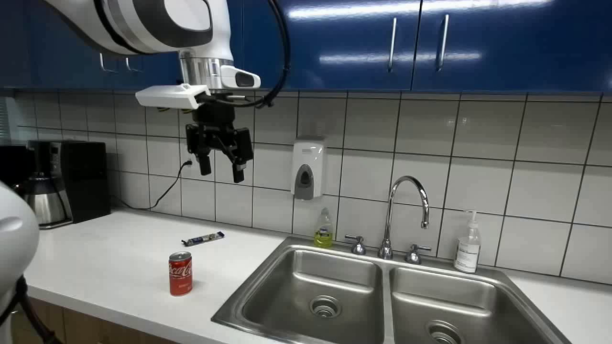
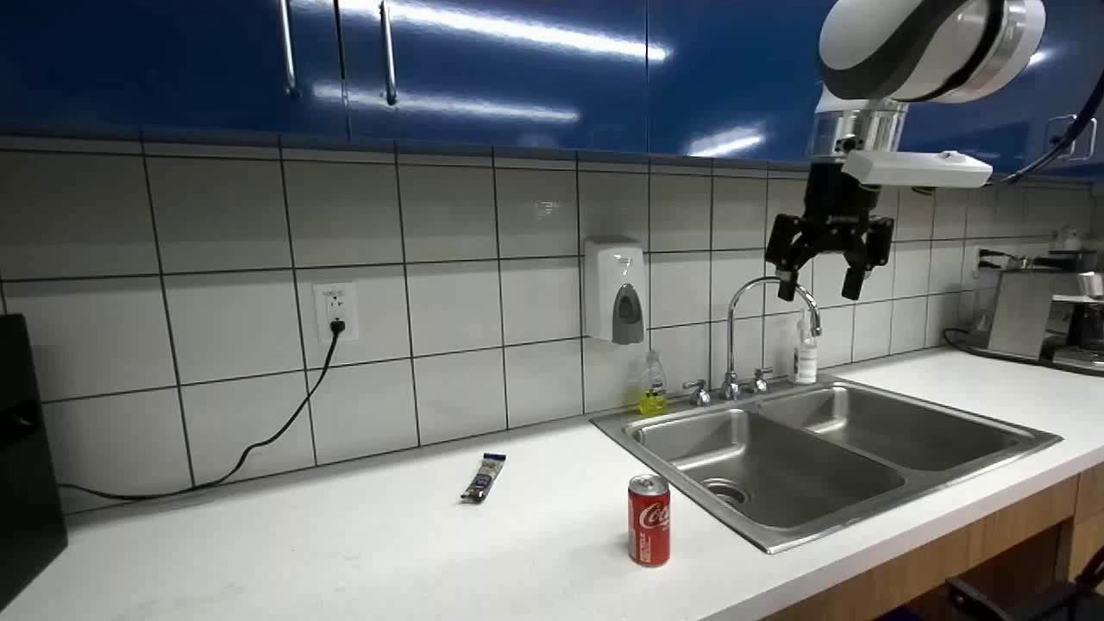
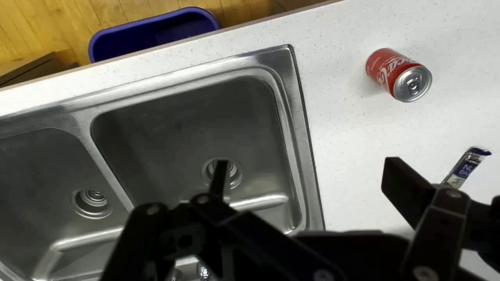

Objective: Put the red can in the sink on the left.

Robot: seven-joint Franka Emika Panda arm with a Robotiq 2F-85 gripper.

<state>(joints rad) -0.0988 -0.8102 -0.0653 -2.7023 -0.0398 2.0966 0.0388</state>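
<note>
I have the gripper hanging high over the worktop, fingers pointing down and spread well apart, with nothing held between them. The red can stands upright on the counter, well below the gripper and off to one side of it, near the edge of the sink and outside it.

On my wrist view the fingers come in from the bottom. One finger overlaps the drain of the basin nearer the can; the second basin lies past that finger, on the side away from the can. The opposite finger shows against the counter, and I see the can out beyond its tip, silver top in view. The snack bar lies flat just beside that same finger in this view, one end hidden behind it.

In an exterior view a fingertip crosses the arch of the tap, though the two are apart. Lower than the gripper, along the sink's back, I see a dish soap bottle and a pump bottle. Behind the gripper, a soap dispenser hangs on the tiled wall.
</note>
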